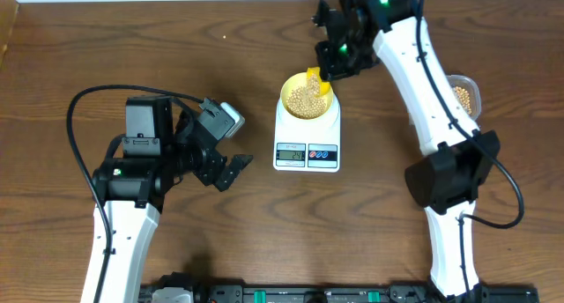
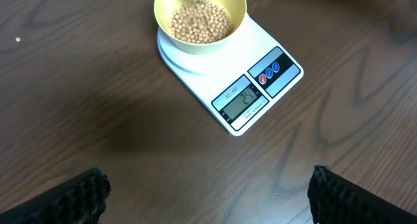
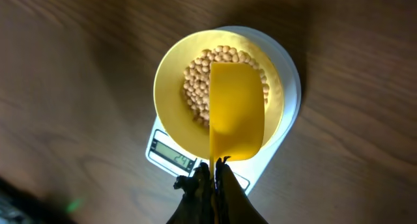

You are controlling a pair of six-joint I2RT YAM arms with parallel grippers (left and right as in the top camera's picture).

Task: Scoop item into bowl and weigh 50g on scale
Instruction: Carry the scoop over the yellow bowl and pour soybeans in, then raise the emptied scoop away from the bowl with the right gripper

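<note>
The white scale (image 1: 307, 137) lies near the middle of the table (image 1: 106, 48). Its long axis runs from 12 to 6 o'clock in the overhead view, with the display end pointing to 6 o'clock. The pale-yellow bowl (image 1: 288, 101) stands on the 12 o'clock part of the scale and holds a heap of tan beans (image 1: 303, 98).

The right gripper (image 3: 214, 177) is closed tight on the handle of a bright-yellow scoop (image 3: 236, 116). In the right wrist view the scoop's long axis goes from 6 to 12 o'clock, and its mouth points to 12 o'clock over the beans. From overhead, the scoop is at the bowl's 1 o'clock rim.

The left gripper (image 2: 210, 196) has its jaws wide apart and holds nothing; it is at 8 o'clock from the scale. A clear tub (image 1: 467, 93) with beans sits at 3 o'clock, partly behind the right arm.
</note>
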